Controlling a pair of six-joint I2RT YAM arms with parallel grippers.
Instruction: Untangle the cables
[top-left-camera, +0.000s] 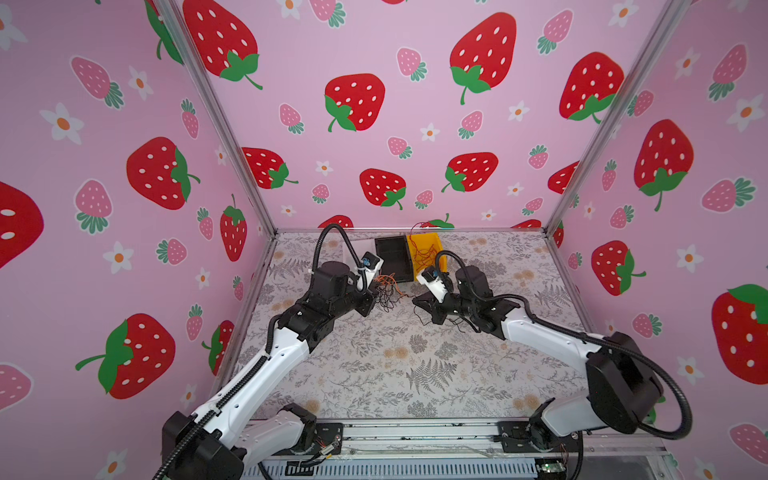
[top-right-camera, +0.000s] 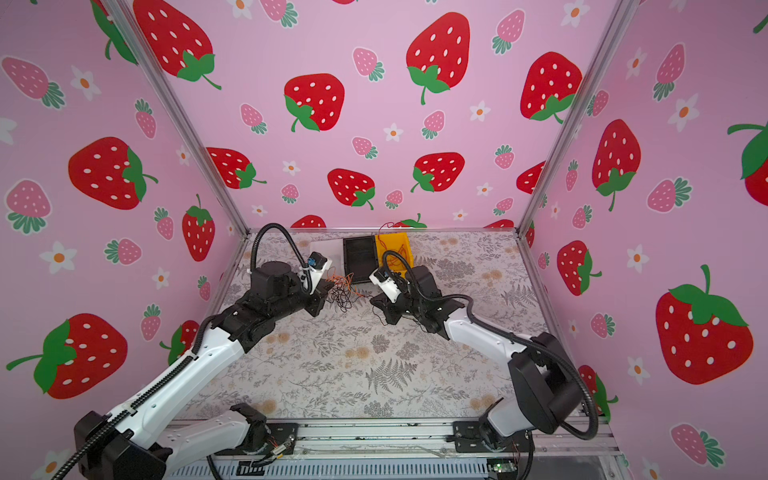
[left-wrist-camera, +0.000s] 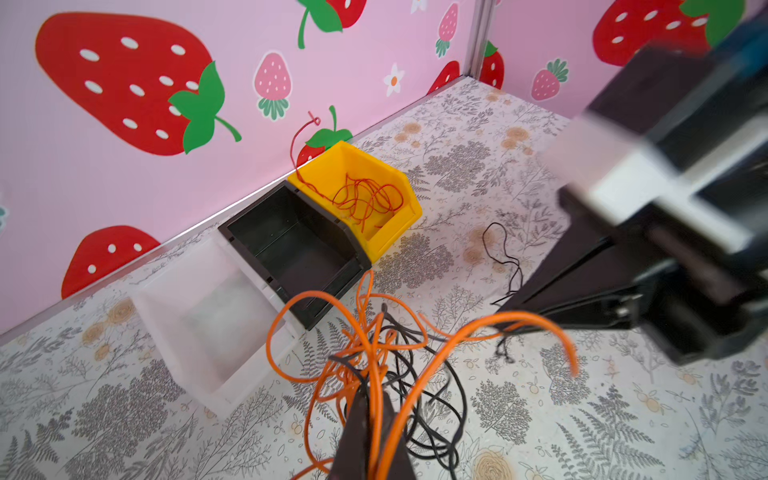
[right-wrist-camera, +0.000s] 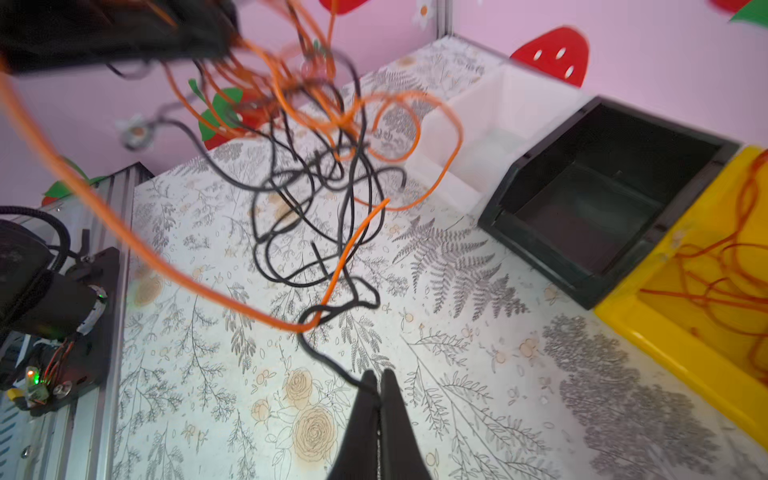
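The orange and black cables (left-wrist-camera: 376, 357) hang knotted from the left gripper (left-wrist-camera: 369, 399), clenched on them; one black strand (right-wrist-camera: 322, 357) runs to the right gripper (right-wrist-camera: 379, 376), pinched tight on it; beyond both grippers a red cable (left-wrist-camera: 365, 199) lies coiled in the yellow bin (left-wrist-camera: 390, 241)

Three bins: one clear bin (left-wrist-camera: 174, 316), one black bin (left-wrist-camera: 299, 257), one yellow bin (left-wrist-camera: 332, 166); two cable clusters: one orange-and-black cable tangle (left-wrist-camera: 374, 357), its strands too knotted to count, and one red cable bundle (left-wrist-camera: 365, 199); two robot arms: one left arm (top-left-camera: 257, 374), one right arm (top-left-camera: 552, 336).
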